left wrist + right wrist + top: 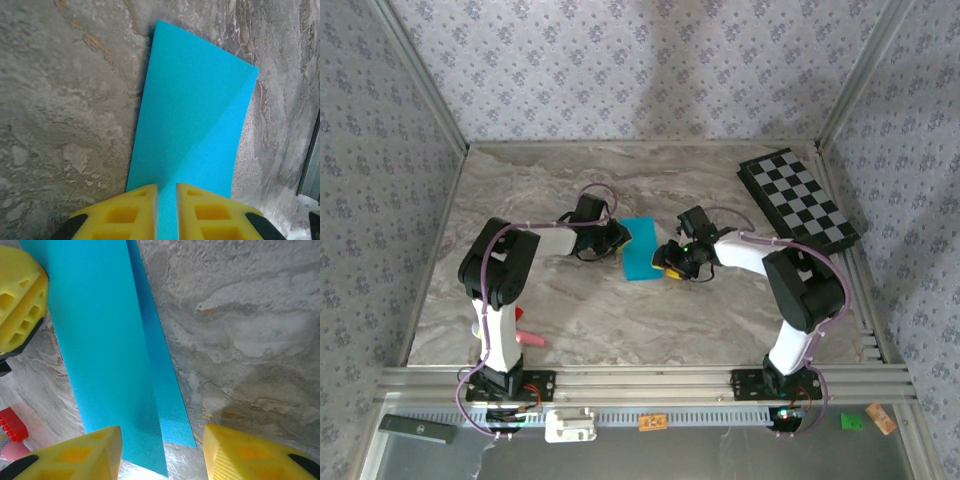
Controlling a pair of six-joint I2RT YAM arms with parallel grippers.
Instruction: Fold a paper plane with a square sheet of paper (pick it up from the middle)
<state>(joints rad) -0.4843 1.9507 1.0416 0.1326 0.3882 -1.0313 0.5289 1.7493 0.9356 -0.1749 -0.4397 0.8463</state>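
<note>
- Mid-worktop (720, 320), between the arms, sits the paper (640, 250), folded over into a two-layer strip.
- No nose or wings yet, so I'd judge most folds are left.
- Its long axis runs near to far, slightly tilted, with no point to aim.
- Left hand (166, 212) is slightly open over its left edge; right hand (162, 455) gapes, released, over the right edge.

Marbled table (620, 320) carries blue paper (641, 250), checkered board (798, 200).
</note>
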